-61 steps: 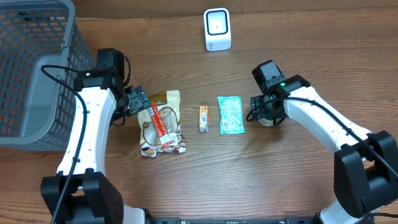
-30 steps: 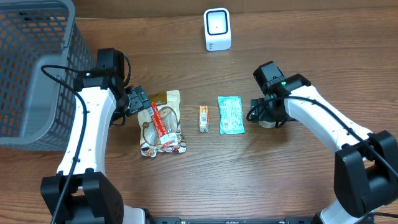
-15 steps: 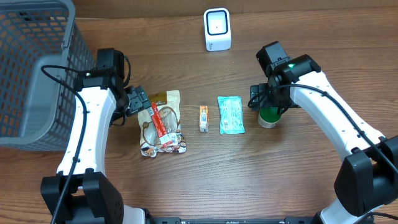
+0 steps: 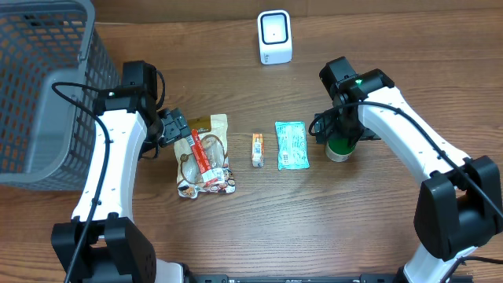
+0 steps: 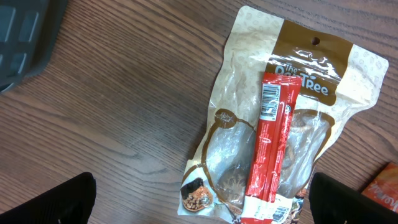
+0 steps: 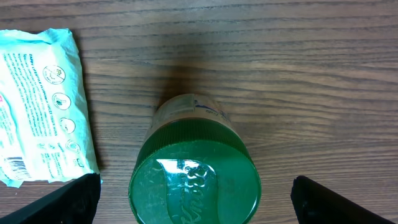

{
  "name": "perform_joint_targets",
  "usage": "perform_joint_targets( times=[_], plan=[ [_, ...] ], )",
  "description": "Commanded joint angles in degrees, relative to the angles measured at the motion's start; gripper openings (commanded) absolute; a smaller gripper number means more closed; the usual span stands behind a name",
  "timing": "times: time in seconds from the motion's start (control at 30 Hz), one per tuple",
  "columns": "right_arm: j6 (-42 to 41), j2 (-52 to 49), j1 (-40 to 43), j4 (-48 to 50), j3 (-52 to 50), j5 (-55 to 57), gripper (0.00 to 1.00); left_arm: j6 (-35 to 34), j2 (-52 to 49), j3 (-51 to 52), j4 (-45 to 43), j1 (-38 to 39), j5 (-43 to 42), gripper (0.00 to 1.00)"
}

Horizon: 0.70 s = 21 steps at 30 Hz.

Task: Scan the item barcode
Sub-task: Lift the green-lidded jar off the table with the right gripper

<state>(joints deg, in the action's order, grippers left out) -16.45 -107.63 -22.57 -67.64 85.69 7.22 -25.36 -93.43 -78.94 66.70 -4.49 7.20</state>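
Brown wood-grain table (image 4: 314, 228) — left end effector (image 5: 202, 200) and right end effector (image 6: 202, 200) both gape wide, holding nothing.

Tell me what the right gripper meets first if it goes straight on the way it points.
The green-lidded jar, standing centred between the open fingers of the right gripper. How far off is unclear, but nothing shows in between.

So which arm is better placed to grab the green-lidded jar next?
Right. The right hand, open, hangs directly over the green-lidded jar, with its fingers on either side of the lid. The left hand sits far off beside the snack pouch.
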Motion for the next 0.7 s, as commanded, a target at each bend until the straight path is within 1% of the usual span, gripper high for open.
perform_joint_targets(
  times=[0.0, 0.1, 0.43, 0.67],
  plan=[
    [0.3, -0.2, 0.0, 0.0, -0.8, -0.4, 0.99, -0.6, 0.0, -0.9, 0.1, 0.0, 0.7, 1.00],
    [0.3, -0.2, 0.0, 1.0, -2.3, -0.4, 0.99, -0.6, 0.0, -0.9, 0.1, 0.0, 0.7, 1.00],
    [0.2, -0.2, 0.1, 8.7, -8.4, -0.4, 0.98, -0.6, 0.0, -0.9, 0.1, 0.0, 0.7, 1.00],
    [0.2, -0.2, 0.1, 10.1, -9.7, -0.4, 0.97, -0.6, 0.0, -0.9, 0.1, 0.0, 0.7, 1.00]
  ],
)
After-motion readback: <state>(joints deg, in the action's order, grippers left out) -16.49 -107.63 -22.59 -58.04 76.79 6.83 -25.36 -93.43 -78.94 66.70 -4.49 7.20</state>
